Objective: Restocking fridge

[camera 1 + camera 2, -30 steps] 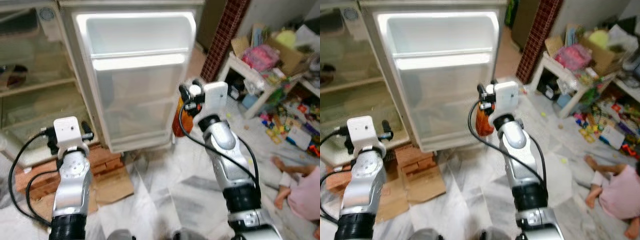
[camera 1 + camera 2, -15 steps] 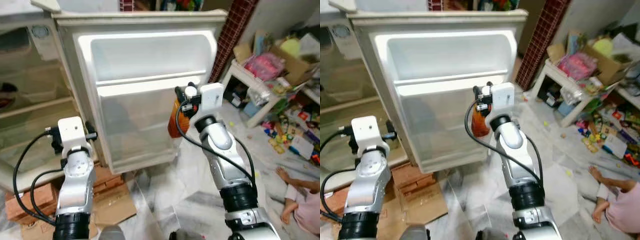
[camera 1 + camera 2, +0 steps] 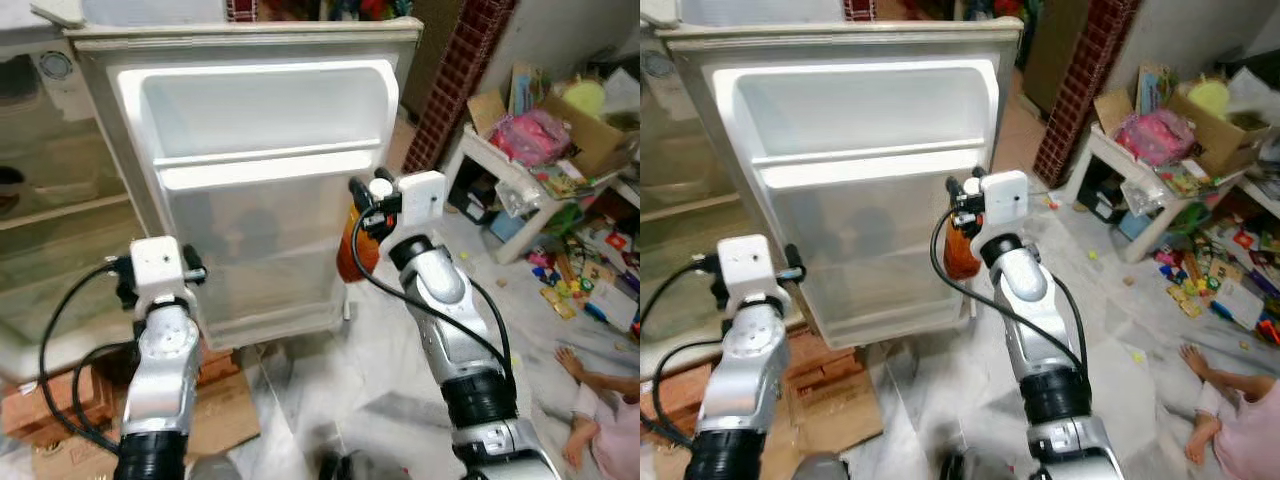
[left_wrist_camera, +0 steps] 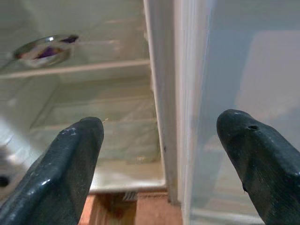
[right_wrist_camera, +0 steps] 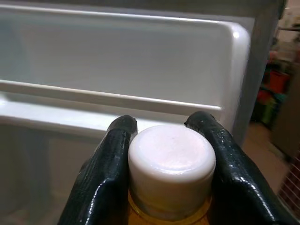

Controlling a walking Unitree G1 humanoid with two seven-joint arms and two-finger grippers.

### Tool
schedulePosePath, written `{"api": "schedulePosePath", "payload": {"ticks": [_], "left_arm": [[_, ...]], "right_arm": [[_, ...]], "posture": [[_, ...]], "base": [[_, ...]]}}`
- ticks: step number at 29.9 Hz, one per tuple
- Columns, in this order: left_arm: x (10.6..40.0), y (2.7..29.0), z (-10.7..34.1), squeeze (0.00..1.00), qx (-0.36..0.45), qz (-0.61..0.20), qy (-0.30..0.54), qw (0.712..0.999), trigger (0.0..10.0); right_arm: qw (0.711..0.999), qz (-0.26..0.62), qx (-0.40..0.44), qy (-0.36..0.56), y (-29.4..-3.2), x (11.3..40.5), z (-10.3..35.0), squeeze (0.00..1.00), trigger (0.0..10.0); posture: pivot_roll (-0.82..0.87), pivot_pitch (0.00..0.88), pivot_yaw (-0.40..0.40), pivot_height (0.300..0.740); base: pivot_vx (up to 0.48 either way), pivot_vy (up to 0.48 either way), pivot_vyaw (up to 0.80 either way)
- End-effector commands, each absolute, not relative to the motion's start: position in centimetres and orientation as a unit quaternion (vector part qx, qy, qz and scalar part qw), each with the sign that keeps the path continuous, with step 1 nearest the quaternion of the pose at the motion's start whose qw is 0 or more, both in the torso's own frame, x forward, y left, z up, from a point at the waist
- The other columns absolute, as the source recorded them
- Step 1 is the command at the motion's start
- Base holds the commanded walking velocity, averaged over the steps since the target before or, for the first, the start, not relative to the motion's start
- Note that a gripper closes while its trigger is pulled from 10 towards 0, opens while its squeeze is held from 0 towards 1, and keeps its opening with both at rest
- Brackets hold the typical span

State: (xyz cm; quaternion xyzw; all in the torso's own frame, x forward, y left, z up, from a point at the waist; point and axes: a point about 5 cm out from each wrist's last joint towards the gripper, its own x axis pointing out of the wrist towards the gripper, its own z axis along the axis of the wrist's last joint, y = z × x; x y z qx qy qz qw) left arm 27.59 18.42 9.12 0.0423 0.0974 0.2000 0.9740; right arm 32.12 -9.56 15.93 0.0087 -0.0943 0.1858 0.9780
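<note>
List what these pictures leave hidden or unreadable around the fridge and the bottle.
- Bottle: in the eye views the right pincer hides part of it below the cap; the label cannot be read.
- Bottle's body: cut off by the right wrist view's edge below the white cap.
- Metal bowl on a fridge shelf: contents too blurred to name.
- Fridge door: its lower bins look hazy, contents unclear.

An orange bottle [image 3: 352,252] with a white cap [image 5: 171,161] stood upright, pinched at the neck between the right gripper's [image 5: 165,174] two black fingers. It hung just in front of the open fridge door [image 3: 260,190], at about 3 o'clock on the door's inner face, level with the door's middle shelf rail. The door's white inner liner had a deep upper bin and pale, translucent lower panels. At 9 o'clock, the fridge [image 4: 84,103] interior showed pale shelves.
</note>
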Motion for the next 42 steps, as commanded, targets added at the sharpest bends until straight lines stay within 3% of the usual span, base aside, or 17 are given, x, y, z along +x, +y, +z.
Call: {"api": "schedulePosePath", "payload": {"ticks": [1,10,17,26,42], "left_arm": [[27.8,17.6,9.5,0.00,0.041,0.188,0.089,0.977,10.0],[26.5,19.0,9.5,0.00,0.036,0.210,0.091,0.973,10.0],[24.1,20.0,9.4,0.00,0.088,0.147,0.084,0.982,10.0],[23.5,20.5,9.1,0.00,0.071,0.143,0.098,0.982,10.0],[23.9,21.0,9.7,0.00,0.080,0.142,0.074,0.984,10.0]], "right_arm": [[0.977,0.181,0.003,-0.114,-10.2,32.2,16.8,0.00,10.0],[0.975,0.187,0.004,-0.120,-10.0,32.1,16.9,0.00,10.0],[0.979,0.163,0.023,-0.117,-10.7,31.9,16.7,0.00,10.0],[0.983,0.146,0.039,-0.106,-10.9,31.8,16.2,0.00,10.0],[0.985,0.134,0.037,-0.104,-11.3,31.7,16.2,0.00,10.0]], "posture": [[0.06,0.029,-0.065,0.740],[0.06,0.028,-0.059,0.740],[0.07,0.036,-0.057,0.740],[0.08,0.037,-0.063,0.740],[0.08,0.038,-0.063,0.740]], "base": [[0.000,0.000,0.00],[0.000,0.000,0.00],[0.000,0.000,0.00],[0.000,0.000,0.00],[0.000,0.448,0.00]]}}
